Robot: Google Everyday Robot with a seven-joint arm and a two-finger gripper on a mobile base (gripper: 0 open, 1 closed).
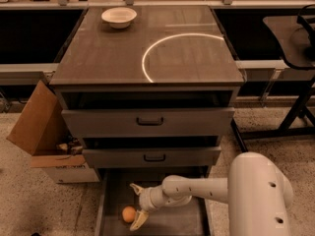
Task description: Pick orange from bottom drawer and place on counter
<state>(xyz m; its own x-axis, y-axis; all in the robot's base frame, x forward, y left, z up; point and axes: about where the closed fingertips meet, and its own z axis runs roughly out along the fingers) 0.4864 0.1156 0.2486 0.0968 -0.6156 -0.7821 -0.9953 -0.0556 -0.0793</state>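
The white arm (206, 190) stretches level from the robot's body on the right of the bottom drawer (110, 200) and reaches leftward into it, wrist low over the drawer floor. The gripper (136, 204) sits inside the drawer with its two fingers spread wide apart, gripping nothing. The orange (129, 214) lies on the drawer floor near the drawer's front left, just beside the lower finger. Above the drawer, the counter (108, 58) carries a white bowl (119, 16); left of the drawer stands an open cardboard box (37, 124), its contents unclear
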